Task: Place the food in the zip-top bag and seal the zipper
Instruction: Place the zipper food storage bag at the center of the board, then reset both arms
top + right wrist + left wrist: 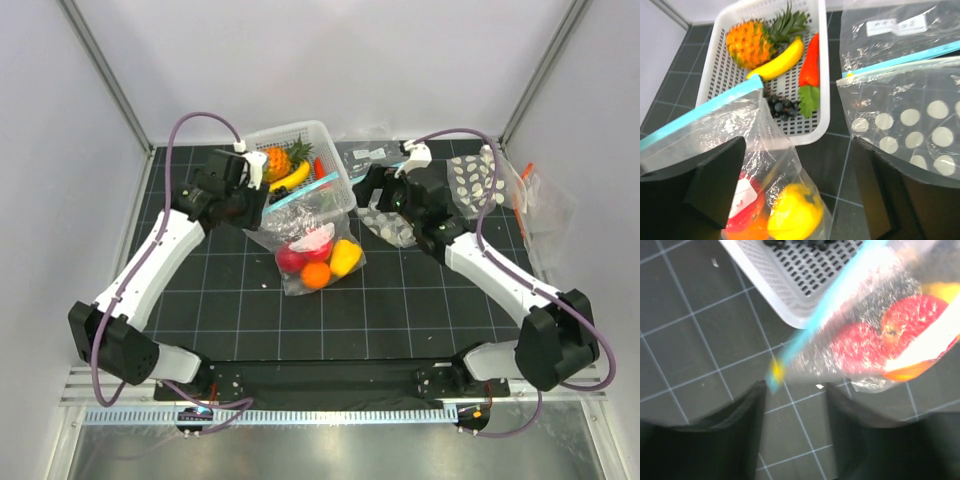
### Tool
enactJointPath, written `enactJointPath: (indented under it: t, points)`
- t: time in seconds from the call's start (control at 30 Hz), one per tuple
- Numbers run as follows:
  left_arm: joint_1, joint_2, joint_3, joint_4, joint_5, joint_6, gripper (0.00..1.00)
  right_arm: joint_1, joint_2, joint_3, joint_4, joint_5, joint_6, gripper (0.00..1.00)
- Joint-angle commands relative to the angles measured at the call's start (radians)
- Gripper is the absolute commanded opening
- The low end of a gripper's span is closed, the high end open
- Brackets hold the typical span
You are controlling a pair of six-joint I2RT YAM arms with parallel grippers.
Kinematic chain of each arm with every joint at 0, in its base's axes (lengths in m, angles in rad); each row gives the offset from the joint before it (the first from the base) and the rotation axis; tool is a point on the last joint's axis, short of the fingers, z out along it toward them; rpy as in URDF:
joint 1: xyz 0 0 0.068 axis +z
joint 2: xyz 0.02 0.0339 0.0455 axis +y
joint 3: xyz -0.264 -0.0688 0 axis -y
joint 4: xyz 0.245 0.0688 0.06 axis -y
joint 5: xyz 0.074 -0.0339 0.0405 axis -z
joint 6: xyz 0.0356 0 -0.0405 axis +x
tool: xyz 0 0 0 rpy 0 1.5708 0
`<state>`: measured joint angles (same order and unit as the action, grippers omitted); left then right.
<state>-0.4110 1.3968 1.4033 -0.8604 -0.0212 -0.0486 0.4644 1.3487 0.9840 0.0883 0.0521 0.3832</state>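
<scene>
Nearest the top camera, a bare metal shelf [330,455] and a toothed white rail [340,414] run along the near edge. The black base plate [330,380] of both arms sits just behind them. Beyond lies a black mat [210,300] ruled in a pale grid, boxed in by plain white walls [350,60] and slanting aluminium posts [105,75].

On the left, the left gripper [795,390] hangs over the mat with its jaws half open, holding nothing. The end of the teal zipper [805,332] lies just beside one fingertip [752,405]. Whether that strip is pressed closed I cannot tell.

The zip-top bag [305,225] lies mid-mat, its mouth against a white perforated basket [335,150]. Two red apples [292,260], an orange [316,275] and a yellow bell pepper [345,257] sit inside at its near end. The basket holds a pineapple [747,42], a banana [777,62], a red chili [810,65] and dark grapes [780,106].

On the right, the right gripper [797,145] is spread wide and empty, between the basket and overlapping clear dotted bags [910,125].
</scene>
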Motion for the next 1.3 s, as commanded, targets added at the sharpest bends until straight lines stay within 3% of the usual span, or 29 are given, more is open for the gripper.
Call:
enactJointPath:
  t: [0.0, 0.03, 0.17, 0.43, 0.53, 0.8, 1.0, 1.27]
  points:
    - [0.008, -0.077, 0.028, 0.014, -0.068, -0.025, 0.58, -0.003, -0.123, 0.048, 0.039, 0.071, -0.027, 0.99]
    - [0.008, -0.106, 0.019, 0.026, -0.062, -0.039, 0.69, -0.003, -0.15, 0.042, 0.027, 0.075, -0.047, 1.0]
    - [0.008, -0.267, -0.082, 0.09, -0.045, -0.079, 0.99, -0.003, -0.316, 0.007, -0.135, 0.133, -0.024, 1.0]
    - [0.008, -0.626, -0.303, 0.149, -0.082, -0.247, 1.0, -0.003, -0.69, -0.189, -0.422, 0.386, 0.143, 1.0]
    - [0.008, -0.757, -0.409, 0.181, -0.007, -0.251, 1.0, -0.003, -0.802, -0.258, -0.511, 0.42, 0.209, 1.0]
    - [0.008, -0.991, -0.57, 0.175, -0.042, -0.2, 1.0, -0.003, -0.91, -0.217, -0.742, 0.557, 0.198, 1.0]
    - [0.008, -1.076, -0.638, 0.176, -0.059, -0.214, 1.0, -0.003, -0.945, -0.232, -0.751, 0.586, 0.172, 1.0]
    - [0.008, -0.989, -0.632, 0.172, -0.029, -0.211, 1.0, -0.003, -0.964, -0.251, -0.733, 0.575, 0.172, 1.0]
